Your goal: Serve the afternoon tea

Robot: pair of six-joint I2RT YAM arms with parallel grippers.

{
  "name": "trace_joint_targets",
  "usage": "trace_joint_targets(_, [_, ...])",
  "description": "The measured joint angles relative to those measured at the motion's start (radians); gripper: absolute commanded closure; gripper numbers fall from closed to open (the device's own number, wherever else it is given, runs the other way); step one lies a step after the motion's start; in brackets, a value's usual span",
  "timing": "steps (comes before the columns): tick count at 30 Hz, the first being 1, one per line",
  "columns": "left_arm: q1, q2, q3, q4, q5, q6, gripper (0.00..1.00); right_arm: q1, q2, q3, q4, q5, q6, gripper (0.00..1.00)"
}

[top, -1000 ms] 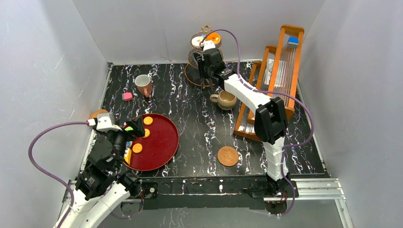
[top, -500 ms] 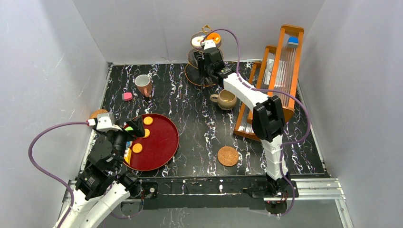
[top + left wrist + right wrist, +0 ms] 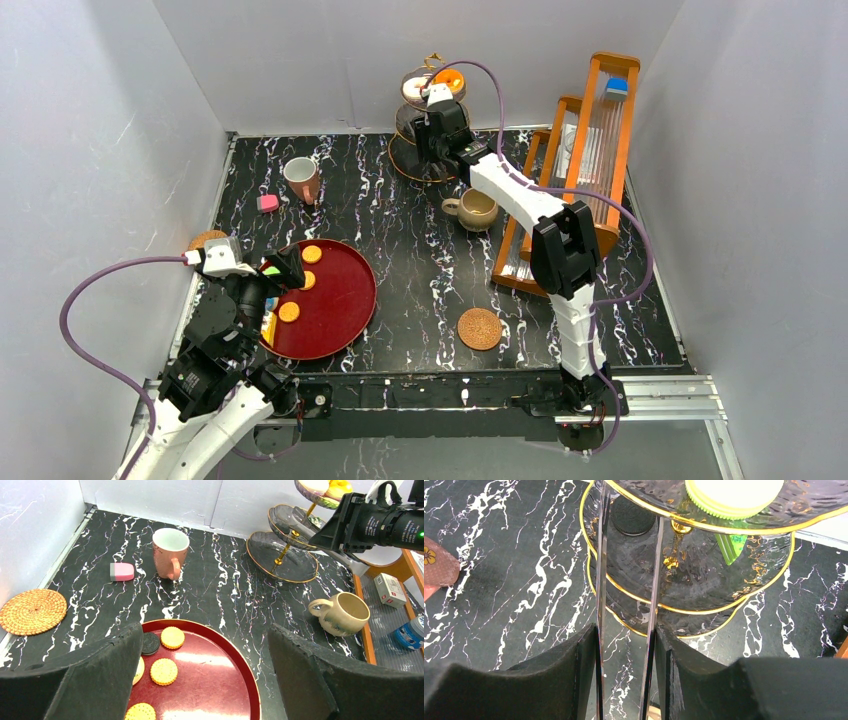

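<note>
Overhead, right arm: stretched to the far side of the table (image 3: 420,260), the right end effector (image 3: 430,140) is at the gold stand (image 3: 400,165), where the sweets belong.
Overhead, left arm: the left end effector (image 3: 283,272) hovers over the far-left rim of the red tray (image 3: 345,300), the supply point for the round cookies (image 3: 289,312).
Overhead, drinks: a pink mug (image 3: 301,178) stands far left and a beige mug (image 3: 477,209) sits just in front of the stand. Neither is on a coaster (image 3: 479,328). One coaster lies near the front, well apart from both, and another is at the left edge.
Overhead, surroundings: a wooden rack (image 3: 590,150) lines the right side, and a pink eraser (image 3: 267,203) lies beside the pink mug.
Left wrist, end effector: the jaws are spread wide and hold nothing. They frame the tray below, apparently waiting their turn.
Left wrist, tray: several tan cookies and one dark one sit at its left side.
Right wrist, end effector: the pads (image 3: 586,645) clamp the two blades of the tongs (image 3: 601,580), which give reach under the upper tier.
Right wrist, stand: a dark cookie (image 3: 633,516) lies on a glass tier between the blades, which stand slightly apart. Whether they touch it cannot be told. A lime pastry (image 3: 734,492) sits on the tier above.
Step in hand: most likely setting that cookie down on the stand. The tray's cookies and both mugs are not yet served.
</note>
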Motion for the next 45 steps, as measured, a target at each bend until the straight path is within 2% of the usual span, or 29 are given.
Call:
trace_joint_targets(14, [0.0, 0.0, 0.0, 0.0, 0.0, 0.0, 0.08, 0.001, -0.021, -0.021, 0.005, -0.076, -0.027, 0.5])
trace_joint_targets(26, [0.0, 0.0, 0.0, 0.0, 0.0, 0.0, 0.08, 0.045, -0.215, -0.251, 0.063, -0.187, -0.098, 0.52])
trace_joint_targets(39, [0.0, 0.005, 0.0, 0.0, 0.0, 0.0, 0.08, 0.185, -0.475, -0.55, 0.151, -0.288, -0.137, 0.52])
trace_joint_targets(45, [0.0, 0.005, 0.0, 0.0, -0.001, 0.0, 0.08, 0.261, -0.525, -0.665, 0.2, -0.319, -0.136, 0.51])
